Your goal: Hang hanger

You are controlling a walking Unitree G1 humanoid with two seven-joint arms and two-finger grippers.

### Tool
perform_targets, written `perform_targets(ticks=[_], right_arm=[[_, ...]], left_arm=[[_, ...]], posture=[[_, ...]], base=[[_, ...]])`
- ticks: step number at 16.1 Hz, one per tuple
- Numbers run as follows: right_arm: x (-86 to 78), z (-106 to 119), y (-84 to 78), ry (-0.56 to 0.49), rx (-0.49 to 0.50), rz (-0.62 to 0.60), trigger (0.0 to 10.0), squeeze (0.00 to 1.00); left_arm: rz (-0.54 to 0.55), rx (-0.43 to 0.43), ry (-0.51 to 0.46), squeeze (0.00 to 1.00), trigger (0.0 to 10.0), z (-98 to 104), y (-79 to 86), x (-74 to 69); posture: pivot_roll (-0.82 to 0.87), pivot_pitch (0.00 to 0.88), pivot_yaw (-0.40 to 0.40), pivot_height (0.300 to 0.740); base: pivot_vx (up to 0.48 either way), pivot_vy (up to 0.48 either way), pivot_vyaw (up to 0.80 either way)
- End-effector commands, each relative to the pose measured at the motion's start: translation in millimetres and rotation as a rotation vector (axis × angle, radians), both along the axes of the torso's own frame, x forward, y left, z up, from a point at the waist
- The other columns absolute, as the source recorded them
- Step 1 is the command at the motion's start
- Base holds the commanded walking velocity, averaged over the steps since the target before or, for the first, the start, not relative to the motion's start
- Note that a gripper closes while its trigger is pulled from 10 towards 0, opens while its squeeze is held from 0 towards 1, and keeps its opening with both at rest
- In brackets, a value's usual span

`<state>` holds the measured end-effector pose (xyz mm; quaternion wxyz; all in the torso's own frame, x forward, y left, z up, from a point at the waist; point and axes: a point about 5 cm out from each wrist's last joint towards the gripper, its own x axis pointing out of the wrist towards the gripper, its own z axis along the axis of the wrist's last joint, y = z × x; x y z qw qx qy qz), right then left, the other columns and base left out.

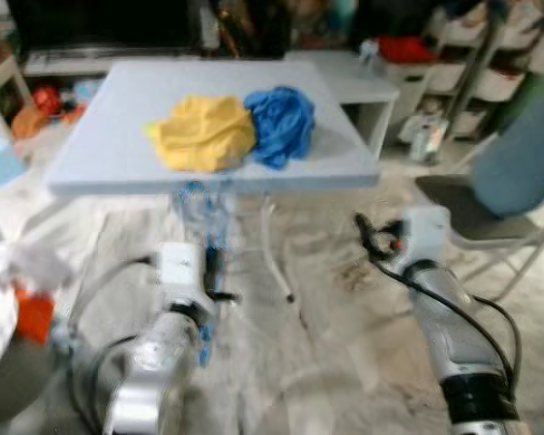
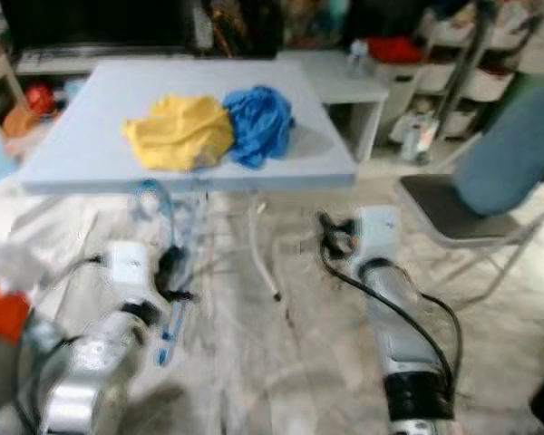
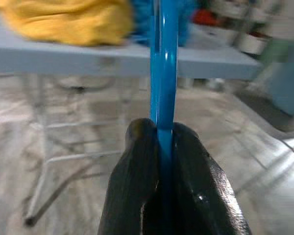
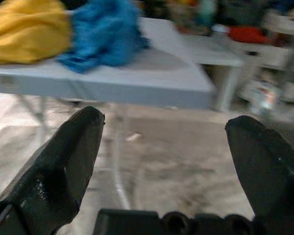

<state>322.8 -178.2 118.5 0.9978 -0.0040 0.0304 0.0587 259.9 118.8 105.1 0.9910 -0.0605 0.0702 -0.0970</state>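
Left gripper (image 3: pixel 164 147) is clamped on the blue hanger (image 3: pixel 164 73), holding it upright below the front edge of the table (image 1: pixel 100 154) — carried clear of the floor, likely for transport to a rail, none visible. Right gripper (image 4: pixel 166 142) is spread wide, empty. Yellow cloth (image 1: pixel 204 134) and blue cloth (image 1: pixel 281 122) lie touching on the tabletop — untouched.

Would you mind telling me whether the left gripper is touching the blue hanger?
Touching. In the left wrist view the left gripper has both black fingers pressed against the blue hanger, with its bar clamped between them and no gap.
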Motion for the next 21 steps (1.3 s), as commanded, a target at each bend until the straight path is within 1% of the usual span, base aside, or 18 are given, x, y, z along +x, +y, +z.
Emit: perform_targets(ticks=[1,7,12,18,21], right_arm=[[2.8,5.5,9.5,-0.018,0.012,0.026,10.0,0.00],[1.7,5.3,8.9,-0.018,0.014,0.021,10.0,0.00],[-0.1,2.8,13.3,-0.011,0.021,0.030,10.0,0.00],[0.3,2.7,13.6,-0.007,0.023,0.029,10.0,0.00],[-3.3,1.4,12.9,-0.010,0.022,0.010,10.0,0.00]], left_arm=[[0.014,0.010,-0.021,0.00,10.0,5.4,6.4,1.8],[0.004,0.013,-0.019,0.00,10.0,4.8,5.7,2.4],[0.003,0.017,-0.018,0.00,10.0,4.6,6.3,2.8],[-0.005,0.011,-0.013,0.00,10.0,3.8,5.3,3.5],[-0.018,0.015,-0.005,0.00,10.0,2.0,5.1,3.6]], posture=[[0.00,0.000,-0.039,0.740],[-0.01,0.000,-0.033,0.740],[-0.01,0.000,-0.035,0.740],[-0.01,0.000,-0.035,0.740],[-0.01,0.000,-0.024,0.740]], base=[[0.000,0.431,-0.80],[0.000,0.433,-0.80],[0.000,0.424,-0.80],[0.000,0.415,-0.80],[0.000,0.097,-0.80]])
